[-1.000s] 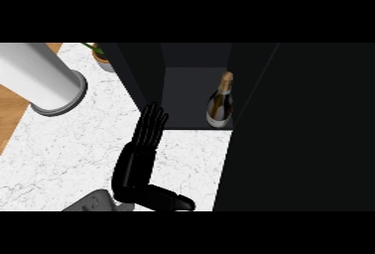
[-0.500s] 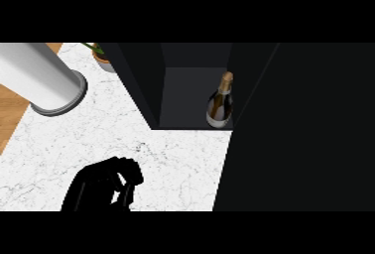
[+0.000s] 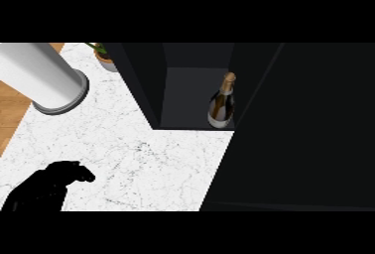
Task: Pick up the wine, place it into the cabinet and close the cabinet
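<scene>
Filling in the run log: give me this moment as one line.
wine bottle: upright inside cabinet | cabinet: open | left hand: curled, empty, over counter | right hand: not in view

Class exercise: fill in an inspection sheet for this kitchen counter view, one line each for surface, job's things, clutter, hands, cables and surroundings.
Surface: white marbled counter.
Job's things: wine bottle stands upright inside the open black cabinet, at the compartment's right side; dark panel at the right, probably its door, not closed.
Clutter: white cylinder and potted plant at the counter's far left.
Hands: left hand at lower left, fingers curled, holding nothing; right hand not in view.
Cables: nothing seen.
Surroundings: wooden floor beyond the counter's left edge.
</scene>
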Robot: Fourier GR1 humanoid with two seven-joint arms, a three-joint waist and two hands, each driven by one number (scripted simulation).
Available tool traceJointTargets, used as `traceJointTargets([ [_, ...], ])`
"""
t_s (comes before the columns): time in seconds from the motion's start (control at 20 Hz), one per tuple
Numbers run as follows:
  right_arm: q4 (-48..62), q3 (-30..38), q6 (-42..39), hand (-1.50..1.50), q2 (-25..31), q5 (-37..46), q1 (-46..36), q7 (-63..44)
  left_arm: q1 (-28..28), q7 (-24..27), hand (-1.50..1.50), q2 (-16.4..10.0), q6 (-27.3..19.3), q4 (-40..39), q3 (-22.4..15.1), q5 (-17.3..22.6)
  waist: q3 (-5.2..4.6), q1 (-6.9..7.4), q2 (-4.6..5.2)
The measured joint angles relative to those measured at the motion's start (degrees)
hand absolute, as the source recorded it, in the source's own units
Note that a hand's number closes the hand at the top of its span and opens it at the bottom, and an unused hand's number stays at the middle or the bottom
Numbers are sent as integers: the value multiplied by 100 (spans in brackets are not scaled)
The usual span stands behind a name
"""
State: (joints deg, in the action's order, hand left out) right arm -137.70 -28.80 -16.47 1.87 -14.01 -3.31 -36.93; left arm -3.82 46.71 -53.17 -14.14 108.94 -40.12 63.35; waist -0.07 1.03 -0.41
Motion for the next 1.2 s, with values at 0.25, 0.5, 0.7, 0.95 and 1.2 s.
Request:
traceJointTargets([
  [0.25, 26, -887, 651, 150, -81, 479, -297, -401, -707, 346, -150, -437, 579, 3, 547, 356, -8, 22, -25],
  [0.5, 273, -1786, 1590, 150, -46, 1108, -864, -463, -1179, 517, -150, -752, 1085, -226, 982, 621, -15, 59, -36],
  [0.7, 283, -1969, 2326, 150, 343, 1252, -1394, -425, -1520, 646, -150, -1038, 1571, -433, 1325, 784, -19, 117, -37],
  [0.95, 311, -2117, 3206, 150, 658, 1439, -1892, -210, -1771, 710, -150, -1288, 1984, -633, 1631, 886, -23, 175, -38],
  [1.2, 476, -2091, 3907, 150, 786, 1396, -2401, -74, -2049, 807, -150, -1456, 2402, -765, 1863, 866, -22, 263, -15],
])
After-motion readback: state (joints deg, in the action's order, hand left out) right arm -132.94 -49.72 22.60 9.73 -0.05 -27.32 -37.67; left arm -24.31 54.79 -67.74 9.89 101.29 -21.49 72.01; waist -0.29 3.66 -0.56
